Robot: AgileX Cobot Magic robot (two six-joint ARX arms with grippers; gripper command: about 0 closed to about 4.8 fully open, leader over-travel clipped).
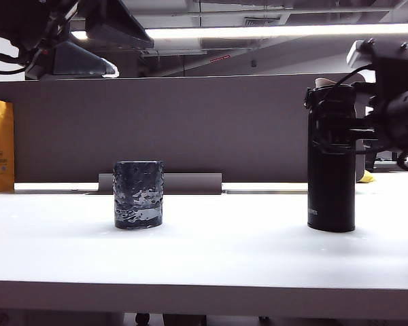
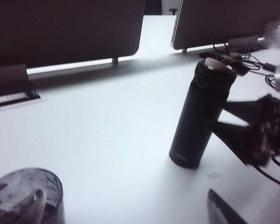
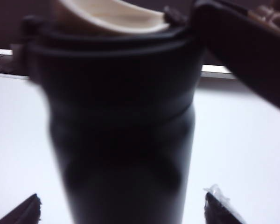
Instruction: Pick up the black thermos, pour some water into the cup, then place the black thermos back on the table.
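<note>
So the tall slim matte black thermos (image 1: 332, 159) is standing upright on the wide white surface (image 1: 224, 251), over on the right side in the exterior view, flip lid hanging open behind the pale spout. The short dark dimpled glass cup (image 1: 138, 194) sits left of centre, well apart from it, with lots of bare white between the two and more in front, out to the thick front edge. Behind both runs a grey partition panel (image 1: 211, 122), so the back is walled off.

The right end effector (image 3: 123, 210) is spread wide, one fingertip on each side of the thermos body, not clamped on it; I can't tell if either tip touches. The right wrist view is basically all thermos, blurry and close, spout right at the top. From outside you only get the arm bulk crowding the thermos's upper right.

The left end effector (image 2: 130, 219) is released too, holding nothing; its wrist view catches a dark finger (image 2: 224, 210) and the cup just beside the camera. That view also shows a gap between two partition panels and some cables (image 2: 256, 63) past the thermos, which the exterior view hides.
</note>
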